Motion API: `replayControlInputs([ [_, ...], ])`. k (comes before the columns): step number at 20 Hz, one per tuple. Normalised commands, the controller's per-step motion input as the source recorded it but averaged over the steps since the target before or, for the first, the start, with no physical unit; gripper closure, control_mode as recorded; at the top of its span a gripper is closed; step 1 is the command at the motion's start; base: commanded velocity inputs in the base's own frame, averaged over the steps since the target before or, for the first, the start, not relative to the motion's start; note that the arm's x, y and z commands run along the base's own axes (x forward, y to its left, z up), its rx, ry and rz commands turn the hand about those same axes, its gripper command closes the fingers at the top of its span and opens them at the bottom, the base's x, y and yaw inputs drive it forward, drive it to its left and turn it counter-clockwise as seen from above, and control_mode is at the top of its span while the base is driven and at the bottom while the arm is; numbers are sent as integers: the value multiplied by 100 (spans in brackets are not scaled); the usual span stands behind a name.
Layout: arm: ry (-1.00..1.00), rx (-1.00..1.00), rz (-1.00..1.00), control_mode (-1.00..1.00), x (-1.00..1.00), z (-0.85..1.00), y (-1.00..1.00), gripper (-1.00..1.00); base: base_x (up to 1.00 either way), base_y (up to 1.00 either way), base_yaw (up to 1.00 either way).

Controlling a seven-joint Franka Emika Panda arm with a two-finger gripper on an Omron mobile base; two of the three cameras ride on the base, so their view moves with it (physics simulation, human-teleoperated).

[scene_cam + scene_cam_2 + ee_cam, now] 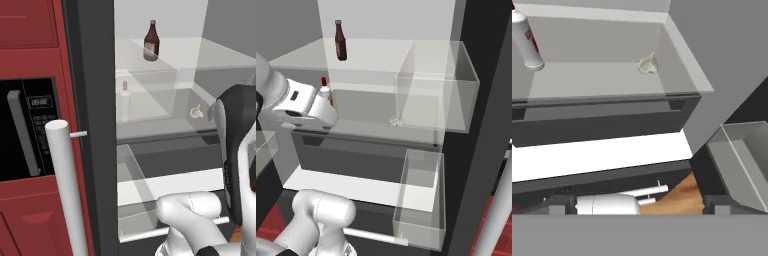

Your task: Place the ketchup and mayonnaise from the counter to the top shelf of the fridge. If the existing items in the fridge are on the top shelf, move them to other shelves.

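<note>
Open fridge (pixel 165 55): dark brown glass bottle (pixel 151 41) stands on its top shelf, white red-capped bottle (pixel 124 102) one shelf below; claw is open.

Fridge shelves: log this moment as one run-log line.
top shelf: ketchup bottle upright | shelf below: white bottle upright, garlic to its right | arm: in front of open fridge, nothing held | fingers: open
</note>
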Motion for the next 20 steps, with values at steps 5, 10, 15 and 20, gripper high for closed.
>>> replayControlInputs([
  [5, -1, 2, 0, -100, -37, -48, -4, -100, 0, 0, 0],
  [10, -25, 0, 1, -100, -49, -51, 3, -100, 0, 0, 0],
  [15, -8, -1, 1, 100, -15, -8, 2, -100, -80, 2, 8],
  [20, 0, 0, 0, 100, 0, 0, 0, -100, -100, -11, 4],
])
